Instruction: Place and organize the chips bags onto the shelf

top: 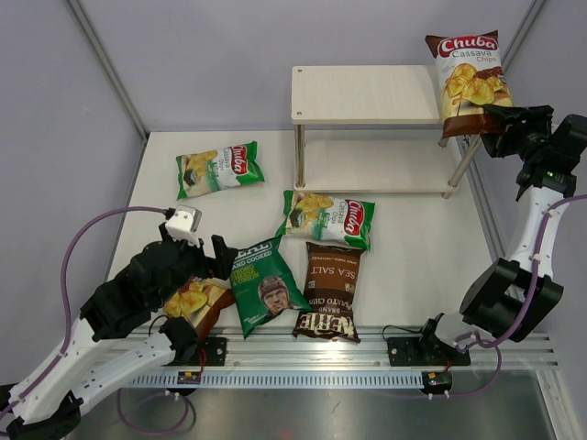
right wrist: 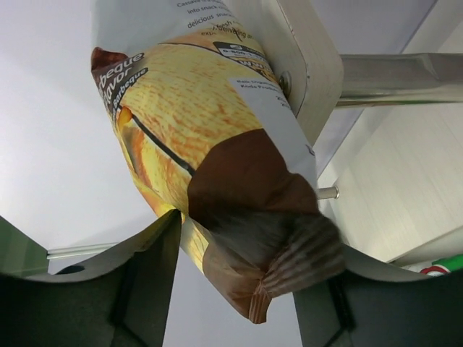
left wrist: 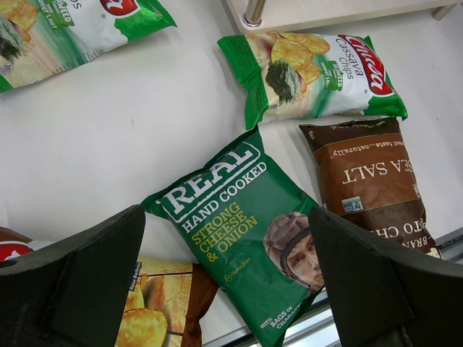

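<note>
My right gripper (top: 500,124) is shut on the bottom of a brown-and-white Chuba bag (top: 468,78), which stands upright against the right end of the shelf's (top: 362,92) top board. In the right wrist view the bag's (right wrist: 195,108) crimped end lies between the fingers of that gripper (right wrist: 253,238), beside the board end (right wrist: 311,65). My left gripper (left wrist: 226,224) hangs open over the dark green REAL bag (left wrist: 246,224) and a second brown Chuba bag (top: 194,302). Two green Chuba bags (top: 220,169) (top: 328,218) and the brown Kettle Sea Salt bag (top: 330,293) lie flat on the table.
The shelf's lower board (top: 376,165) stands bare between its metal legs (top: 299,156). A rail (top: 367,353) runs along the table's near edge in front of the bags. Grey walls close in the table at the back and both sides.
</note>
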Tool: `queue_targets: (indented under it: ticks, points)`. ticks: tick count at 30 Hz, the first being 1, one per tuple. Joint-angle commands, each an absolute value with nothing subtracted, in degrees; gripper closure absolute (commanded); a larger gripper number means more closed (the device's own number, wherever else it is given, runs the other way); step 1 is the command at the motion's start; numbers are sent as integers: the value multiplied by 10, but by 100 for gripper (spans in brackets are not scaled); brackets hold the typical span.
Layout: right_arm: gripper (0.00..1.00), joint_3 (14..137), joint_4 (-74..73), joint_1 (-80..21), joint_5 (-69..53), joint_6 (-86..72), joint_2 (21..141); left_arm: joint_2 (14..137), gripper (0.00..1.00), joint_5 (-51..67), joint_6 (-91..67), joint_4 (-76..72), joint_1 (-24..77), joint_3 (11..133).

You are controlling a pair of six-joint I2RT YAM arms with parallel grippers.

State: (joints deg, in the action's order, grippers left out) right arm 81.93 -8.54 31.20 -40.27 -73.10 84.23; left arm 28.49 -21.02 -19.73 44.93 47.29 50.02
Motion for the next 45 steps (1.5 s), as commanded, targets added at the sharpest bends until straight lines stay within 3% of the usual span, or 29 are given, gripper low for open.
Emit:
queue_targets:
  ticks: [1,9,21,45]
  points:
    - [38,825,-75,316,-368,-752,806,287,1,-217,-194,427,473,497]
    - [51,859,-96,314,-358,-759,816,290,1,-221,-192,427,473,497]
    - [58,861,-112,251,-244,-779,815,287,1,-228,-194,430,470,497]
    - [54,909,-149,239,-230,-736,844,275,1,-227,-195,428,469,495]
